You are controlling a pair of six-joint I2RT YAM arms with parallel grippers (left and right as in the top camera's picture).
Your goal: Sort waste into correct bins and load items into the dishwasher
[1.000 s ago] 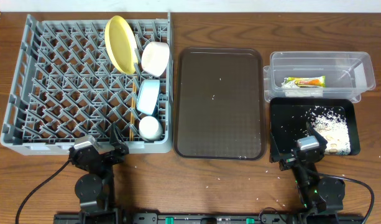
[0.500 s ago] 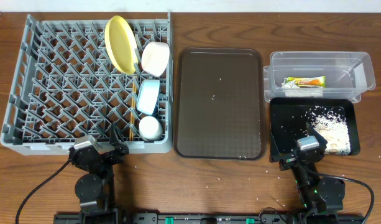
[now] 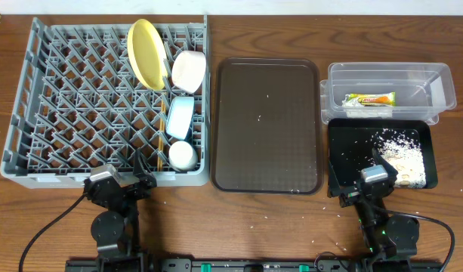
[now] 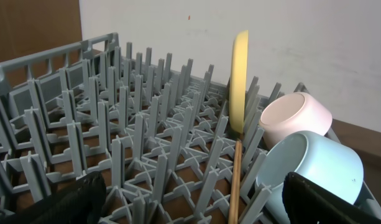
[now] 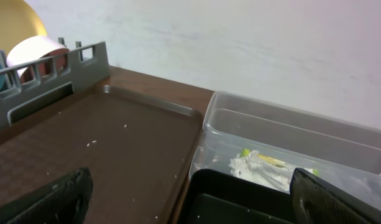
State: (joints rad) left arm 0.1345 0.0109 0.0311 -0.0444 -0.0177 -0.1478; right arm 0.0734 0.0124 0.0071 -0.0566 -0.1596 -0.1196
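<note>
Nothing moved — chopsticks (image 4: 235, 180) half-hidden in rack (image 3: 65, 98)

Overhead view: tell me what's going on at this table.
Nothing is being handled right now. The left end effector and right end effector sit open at the near edge of the table, holding nothing. The yellow plate, white bowl, light blue bowl, white cup and chopsticks are in the grey dish rack. The snack wrapper lies in the clear container, the rice crumbs in the black tray. The brown tray lies between the rack and the bins.
</note>
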